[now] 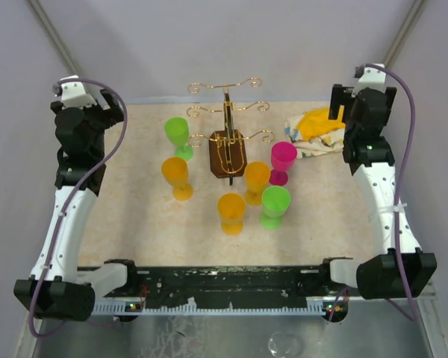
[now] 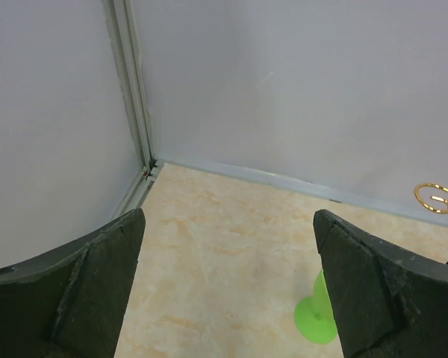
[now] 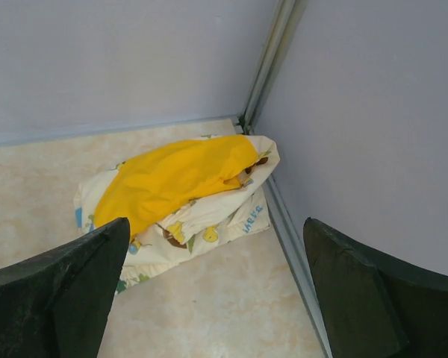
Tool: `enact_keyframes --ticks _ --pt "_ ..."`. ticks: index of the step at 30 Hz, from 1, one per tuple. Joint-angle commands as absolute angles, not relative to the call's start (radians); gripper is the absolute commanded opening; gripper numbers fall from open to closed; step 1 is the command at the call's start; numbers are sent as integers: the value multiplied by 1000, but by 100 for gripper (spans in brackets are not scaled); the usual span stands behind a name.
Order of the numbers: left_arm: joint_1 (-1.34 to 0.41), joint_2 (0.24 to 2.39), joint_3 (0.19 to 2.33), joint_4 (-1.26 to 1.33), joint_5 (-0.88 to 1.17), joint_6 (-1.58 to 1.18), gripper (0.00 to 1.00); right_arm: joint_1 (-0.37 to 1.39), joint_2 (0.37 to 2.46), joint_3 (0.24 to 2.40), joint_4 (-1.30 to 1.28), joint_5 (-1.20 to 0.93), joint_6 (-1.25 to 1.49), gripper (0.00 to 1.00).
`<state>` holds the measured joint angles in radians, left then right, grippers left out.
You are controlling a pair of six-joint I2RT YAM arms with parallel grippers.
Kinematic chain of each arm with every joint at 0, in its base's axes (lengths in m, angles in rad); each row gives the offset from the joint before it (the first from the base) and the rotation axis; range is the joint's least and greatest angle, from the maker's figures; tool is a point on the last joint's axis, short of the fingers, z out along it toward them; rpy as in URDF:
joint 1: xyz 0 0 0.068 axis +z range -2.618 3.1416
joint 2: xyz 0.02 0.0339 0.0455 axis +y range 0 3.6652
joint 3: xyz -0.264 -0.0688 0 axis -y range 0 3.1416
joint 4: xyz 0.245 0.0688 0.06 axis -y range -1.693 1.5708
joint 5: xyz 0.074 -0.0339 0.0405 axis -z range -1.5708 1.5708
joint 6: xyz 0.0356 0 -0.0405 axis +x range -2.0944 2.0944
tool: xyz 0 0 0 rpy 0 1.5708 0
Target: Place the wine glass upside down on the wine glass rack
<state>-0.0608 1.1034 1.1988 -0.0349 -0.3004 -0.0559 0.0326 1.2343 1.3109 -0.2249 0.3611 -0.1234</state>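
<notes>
From the top, the wine glass rack stood in the upper middle of the frame. Six bright wine glasses stood upright near it. In the left wrist view, the left claw was wide apart, holding nothing. A green glass foot showed at the lower right. In the right wrist view, the right claw was wide apart too, with a yellow cloth in the middle of the frame.

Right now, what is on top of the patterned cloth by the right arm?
A yellow cloth lies bunched over the patterned cloth, covering its middle; anything underneath is hidden.
</notes>
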Motion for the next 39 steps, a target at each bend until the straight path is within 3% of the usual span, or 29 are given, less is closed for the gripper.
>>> enact_keyframes --ticks 1,8,19,28,39 --pt "-57 1106 1247 -20 -346 -80 100 41 1237 1368 -232 309 -134 99" --pt "-56 1195 1383 -146 -361 -174 100 41 1296 1482 -383 194 -82 99" --pt "-55 1172 1303 -41 -42 -76 100 41 1280 1528 -577 62 -24 99" --pt "-56 1301 1303 -48 -63 -137 100 41 1257 1528 -570 10 39 99" --pt "-56 1420 1367 -103 -65 -135 100 66 1444 1900 -684 -33 81 98"
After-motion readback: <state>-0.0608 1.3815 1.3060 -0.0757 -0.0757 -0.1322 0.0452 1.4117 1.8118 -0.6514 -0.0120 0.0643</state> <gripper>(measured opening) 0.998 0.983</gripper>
